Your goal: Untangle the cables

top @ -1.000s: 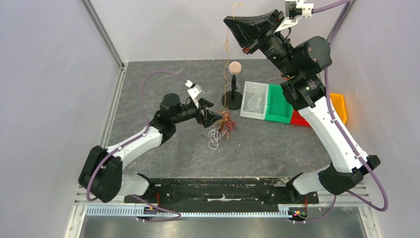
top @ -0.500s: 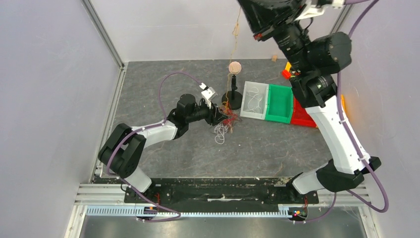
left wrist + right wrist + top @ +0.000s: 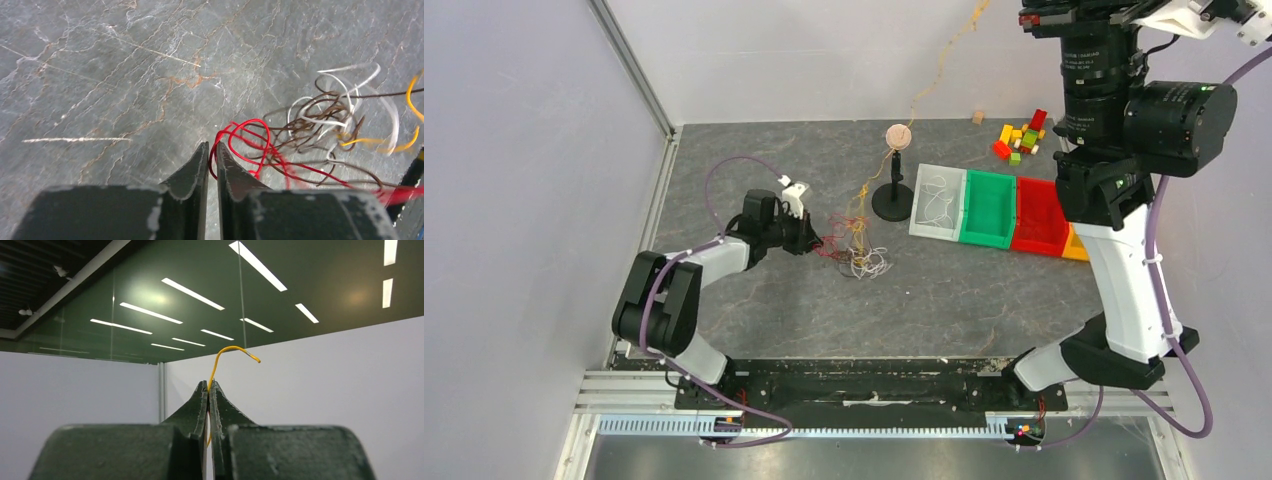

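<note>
The cables [image 3: 856, 252] lie as a loose tangle of red, brown, white and orange strands on the grey floor, left of the stand. My left gripper [image 3: 812, 241] sits low at the tangle's left edge. In the left wrist view its jaws [image 3: 212, 145] are closed to a thin slit with a loop of the red cable [image 3: 260, 130] running into it. One orange cable [image 3: 934, 75] rises slanting from the tangle to the top edge of the top view. There my right gripper is out of frame. In the right wrist view it [image 3: 208, 382] is shut on that orange cable [image 3: 225, 349], pointing upward.
A black stand with a pink ball [image 3: 897, 135] is just right of the tangle. Beside it stand a clear bin [image 3: 937, 203], a green bin [image 3: 989, 208] and a red bin [image 3: 1039, 228]. Small coloured blocks [image 3: 1021, 135] lie at the back right. Walls close in left and back.
My left gripper has closed at the tangle and drawn back left. The right arm has risen and swung right, pulling the orange cable into a long slant; the tangle has spread out.
</note>
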Tool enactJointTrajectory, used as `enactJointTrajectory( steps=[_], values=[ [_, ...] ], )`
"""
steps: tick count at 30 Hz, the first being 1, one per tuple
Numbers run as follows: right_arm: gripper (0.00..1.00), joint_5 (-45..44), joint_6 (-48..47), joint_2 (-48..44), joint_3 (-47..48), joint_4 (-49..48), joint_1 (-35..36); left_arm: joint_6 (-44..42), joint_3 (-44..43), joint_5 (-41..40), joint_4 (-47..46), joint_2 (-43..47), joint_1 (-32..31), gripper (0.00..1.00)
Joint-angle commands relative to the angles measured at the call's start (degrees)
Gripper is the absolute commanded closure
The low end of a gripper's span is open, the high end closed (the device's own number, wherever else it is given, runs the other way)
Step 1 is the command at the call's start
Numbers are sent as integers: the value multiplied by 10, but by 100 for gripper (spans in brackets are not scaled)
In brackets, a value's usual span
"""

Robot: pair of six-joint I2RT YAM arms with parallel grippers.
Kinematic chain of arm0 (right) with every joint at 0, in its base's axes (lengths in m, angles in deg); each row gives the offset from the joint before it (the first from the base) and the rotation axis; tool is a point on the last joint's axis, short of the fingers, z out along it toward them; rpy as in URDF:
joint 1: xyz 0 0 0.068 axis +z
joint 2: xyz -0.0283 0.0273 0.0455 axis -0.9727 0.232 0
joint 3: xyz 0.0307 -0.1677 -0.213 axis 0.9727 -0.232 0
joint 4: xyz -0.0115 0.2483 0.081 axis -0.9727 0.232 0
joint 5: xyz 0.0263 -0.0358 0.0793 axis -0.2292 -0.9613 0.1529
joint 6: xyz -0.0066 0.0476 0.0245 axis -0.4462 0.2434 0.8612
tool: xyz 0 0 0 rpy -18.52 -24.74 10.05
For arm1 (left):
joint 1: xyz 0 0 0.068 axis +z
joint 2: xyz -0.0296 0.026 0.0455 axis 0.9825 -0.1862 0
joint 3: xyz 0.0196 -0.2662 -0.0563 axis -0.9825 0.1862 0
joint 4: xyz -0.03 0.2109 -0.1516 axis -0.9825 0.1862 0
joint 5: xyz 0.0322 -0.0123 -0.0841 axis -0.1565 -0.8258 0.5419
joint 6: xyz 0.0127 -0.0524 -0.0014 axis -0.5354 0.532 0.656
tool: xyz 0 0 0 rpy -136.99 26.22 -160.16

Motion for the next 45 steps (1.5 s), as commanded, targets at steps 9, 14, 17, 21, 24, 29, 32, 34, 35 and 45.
enactJointTrajectory(
  steps=[9,14,17,21,24,29,32,34,35,45],
  values=[
    [100,-59,-92,-122,-223,50,-1,-304,-74,-29,317,115,137,98],
    [100,-33,-136,-234,-499,283,-1,-422,-93,-9,416,137,198,98],
    [100,31,-211,-283,-668,385,-2,-454,-99,14,460,135,203,98],
    [100,102,-288,-282,-833,432,-3,-455,-97,61,482,134,187,98],
    [94,161,-305,-257,-894,407,-2,-445,-94,74,480,132,162,98],
    [22,258,-312,-191,-861,392,-2,-426,-93,78,472,132,136,98],
    [16,326,-296,-177,-841,339,1,-414,-93,79,459,130,134,98],
    [15,349,-268,-164,-846,282,25,-405,-98,78,456,122,134,97],
    [13,348,-267,-151,-846,264,45,-399,-102,77,456,118,134,95],
    [13,339,-254,-42,-918,-7,155,-382,-120,81,463,96,135,92]
  ],
)
